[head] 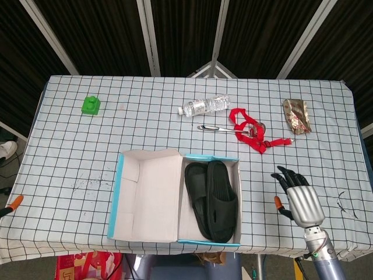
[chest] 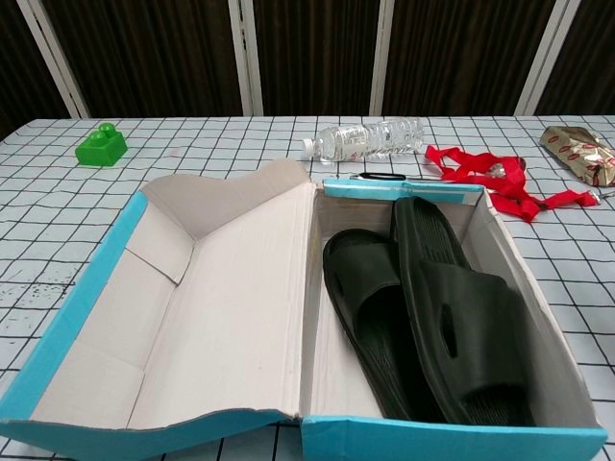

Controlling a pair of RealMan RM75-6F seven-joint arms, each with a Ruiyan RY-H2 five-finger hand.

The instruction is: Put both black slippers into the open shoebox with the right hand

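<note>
In the head view we see the shoebox [head: 175,195] in the lower middle of the frame, close to the near edge of the table [head: 70,146]. Its lid is folded open to the left, and both black slippers [head: 211,199] lie side by side in the right compartment, the right one partly over the left one. Our right hand [head: 298,197] is in the lower right, well apart from the box, over bare checked cloth; its fingers are spread wide and it holds nothing. Between the box and the hand the cloth is free. Above the box, toward the upper middle, lie a plastic bottle [head: 205,105], a thin pen-like thing [head: 215,128] and a red strap [head: 250,133]. A crumpled foil wrapper [head: 296,115] is at the upper right, and a green block [head: 91,105] at the upper left. We see only part of the left hand, at the left edge.

In the chest view the shoebox [chest: 115,250] fills the lower part of the frame, with pale cardboard inside and blue outer walls. The slippers [chest: 432,317] are matte black, rubber-like, with wide bands. Behind the far wall of the box lie the clear ribbed bottle [chest: 370,137], the red strap [chest: 485,173] and, at the upper right edge, the shiny wrapper [chest: 581,151]. The green block [chest: 101,145] sits at the upper left. No hand shows here.
</note>
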